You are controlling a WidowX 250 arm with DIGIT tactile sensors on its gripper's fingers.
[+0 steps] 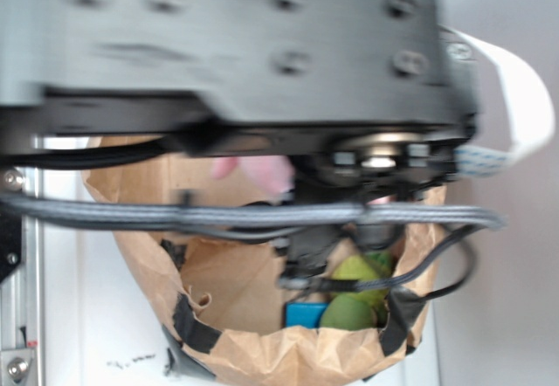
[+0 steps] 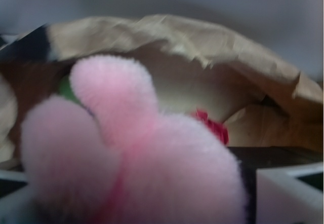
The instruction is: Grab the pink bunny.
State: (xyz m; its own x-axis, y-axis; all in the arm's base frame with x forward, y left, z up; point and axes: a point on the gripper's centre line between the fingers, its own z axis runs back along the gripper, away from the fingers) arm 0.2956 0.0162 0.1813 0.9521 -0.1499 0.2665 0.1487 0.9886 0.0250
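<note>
Pink bunny (image 2: 136, 168), filling the wrist view, pressed up close to the camera, likely held between the fingers (grip itself hidden, so pinched or loose could not be told). Behind it, crumpled brown paper bag (image 2: 202, 41). Smaller, peeking past: red rosette (image 2: 215, 127), sliver of green plush (image 2: 65, 88).
</note>
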